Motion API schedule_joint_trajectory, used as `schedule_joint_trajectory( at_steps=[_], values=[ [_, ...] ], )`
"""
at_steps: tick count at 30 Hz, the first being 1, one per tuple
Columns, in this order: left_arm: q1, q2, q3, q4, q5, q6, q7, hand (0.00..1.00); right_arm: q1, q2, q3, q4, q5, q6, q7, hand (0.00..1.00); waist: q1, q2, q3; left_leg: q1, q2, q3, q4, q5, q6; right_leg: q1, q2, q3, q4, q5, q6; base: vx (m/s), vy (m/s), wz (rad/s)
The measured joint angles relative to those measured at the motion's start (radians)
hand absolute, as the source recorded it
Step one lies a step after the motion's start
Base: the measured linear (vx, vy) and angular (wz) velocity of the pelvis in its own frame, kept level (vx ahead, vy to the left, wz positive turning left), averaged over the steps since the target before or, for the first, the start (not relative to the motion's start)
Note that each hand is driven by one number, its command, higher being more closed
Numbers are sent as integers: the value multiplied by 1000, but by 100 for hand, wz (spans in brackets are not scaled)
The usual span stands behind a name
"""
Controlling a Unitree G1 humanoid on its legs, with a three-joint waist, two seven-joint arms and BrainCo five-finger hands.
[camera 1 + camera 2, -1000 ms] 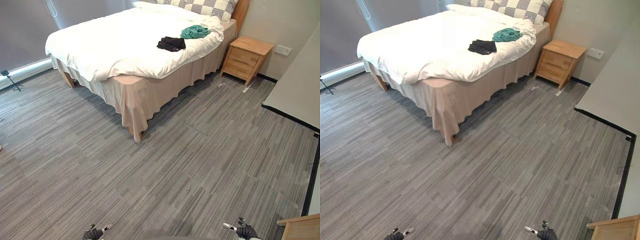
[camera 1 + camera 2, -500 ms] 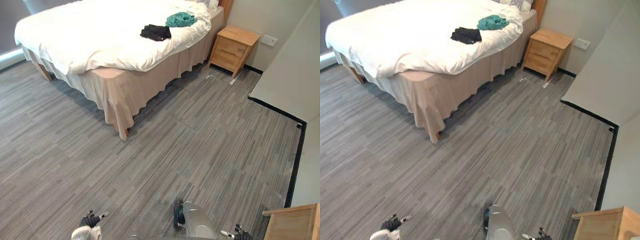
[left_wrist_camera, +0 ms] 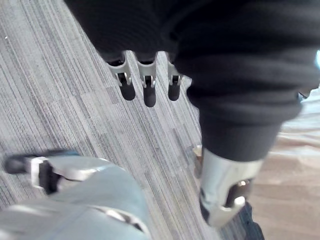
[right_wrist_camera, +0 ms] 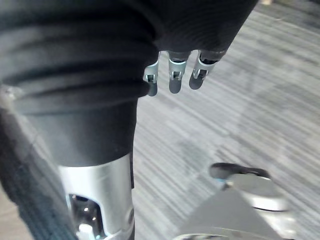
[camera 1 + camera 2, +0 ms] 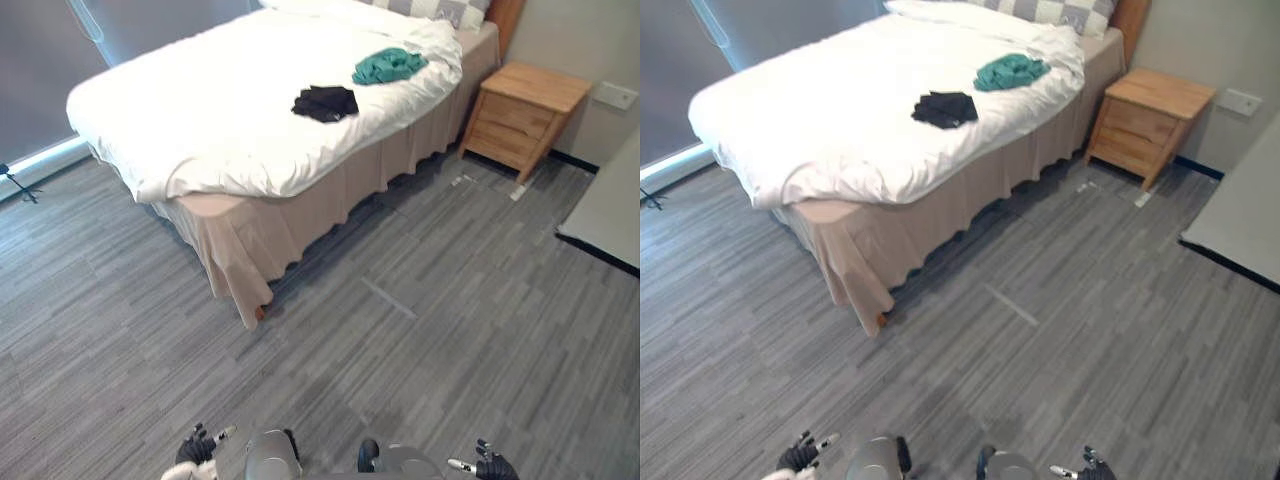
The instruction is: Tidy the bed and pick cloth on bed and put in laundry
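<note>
- Left hand (image 5: 196, 449) and right hand (image 5: 490, 466) hang low at the near edge, over bare floor (image 5: 450, 330). Both are released: fingers straight, nothing in them, as the wrist views show.
- My read on why: the robot stands well apart from the bed (image 5: 200, 130), so there's nothing to reach. This looks like the approach step, with no grasp started.
- Task things are both on the bed's far right part:
  - black cloth (image 5: 325, 102), crumpled, near the duvet's right edge
  - green cloth (image 5: 388, 65), bunched, farther and to the right of the black one, apart from it and near the pillows (image 5: 1060, 12)
- Both sit closer to the bed's right edge, the side by the nightstand (image 5: 525, 105). Judgement: the open floor along the bed's right side gives the shortest reach. The green one is likely easy to reach from there, and so is the black one.
- The duvet drapes over the near left corner while the skirt (image 5: 330, 200) is bare along the right side. It looks pulled off-centre, so that's the tidy part.
- Crumpled cloth should pinch easily, but the hand may catch the duvet with it.
- Laundry drop-off: can't tell where it is.
- Writing: nothing I can read on the cloths, nightstand or wall outlet (image 5: 613, 95).
</note>
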Motion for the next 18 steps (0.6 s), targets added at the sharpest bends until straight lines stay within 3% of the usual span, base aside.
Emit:
schedule_joint_trajectory(
  at_steps=[2,3,4,5,6,8,10,11,12,13,15,17,18],
  values=[
    [-13,-4,0,-1,-7,20,9,0,-3,-2,9,0,1,10,-9,0,-2,-12,-13,-5,-15,56,-34,8,38,26,-14,-45,57,-93,45,497,132,65],
    [-19,-5,0,0,-6,28,18,0,-10,-1,16,4,1,15,-8,0,0,-29,-19,-6,-22,67,-21,23,80,23,-34,-55,94,-128,59,720,191,69],
    [-21,-12,-2,14,0,44,23,0,-15,2,46,8,-3,20,2,0,2,-78,-60,7,-76,89,4,4,133,-7,-110,-94,240,-184,125,622,159,51],
    [-23,-19,-2,20,5,45,23,0,-25,5,50,10,-4,20,5,0,2,-88,-71,12,-99,77,-5,-11,136,-48,-142,-101,342,-180,139,759,202,63],
    [-27,-30,-4,20,6,45,23,0,-45,9,58,11,-8,18,5,0,-2,-90,-72,30,-121,50,-26,-26,138,-120,-187,-106,523,-138,195,489,139,53],
    [-32,-14,-39,20,23,41,26,0,-81,26,84,32,-21,26,0,0,-5,-79,-60,145,-144,-17,-86,-43,114,-222,-238,-91,753,-133,213,670,157,91],
    [-35,2,-67,18,23,38,33,0,-85,29,107,33,-15,26,-7,0,-9,-36,-44,270,-131,-88,-159,-48,83,-227,-217,-100,669,-148,194,550,64,92],
    [-41,6,-70,16,22,38,39,0,-83,29,112,33,-7,26,-12,0,-12,-26,-44,299,-123,-112,-179,-46,73,-233,-202,-97,610,-148,194,563,-42,120],
    [-61,25,-85,-1,20,33,41,0,-76,36,118,33,16,27,-20,0,-18,-13,-44,340,-109,-174,-216,-40,46,-269,-166,-42,432,-132,203,445,-86,124],
    [-72,37,-91,-5,19,22,41,0,-71,45,117,32,30,27,-25,0,-20,-18,-47,349,-107,-209,-228,-41,30,-284,-151,15,333,-98,207,523,-162,173],
    [-113,64,-100,-14,13,1,41,0,-35,72,117,34,83,34,-36,0,-27,-53,-49,361,-105,-311,-230,-66,-13,-330,-138,206,91,49,204,453,-242,158],
    [-104,81,-92,-21,5,-6,42,0,-2,107,118,47,111,48,-37,0,-21,-95,-54,401,-101,-371,-221,-98,-66,-322,-140,276,-5,236,191,531,-392,116],
    [-78,101,-80,-26,-1,-10,42,0,22,130,120,47,142,65,-34,0,-21,-142,-69,435,-115,-392,-222,-121,-102,-328,-155,271,20,348,177,559,-453,62]
  ],
)
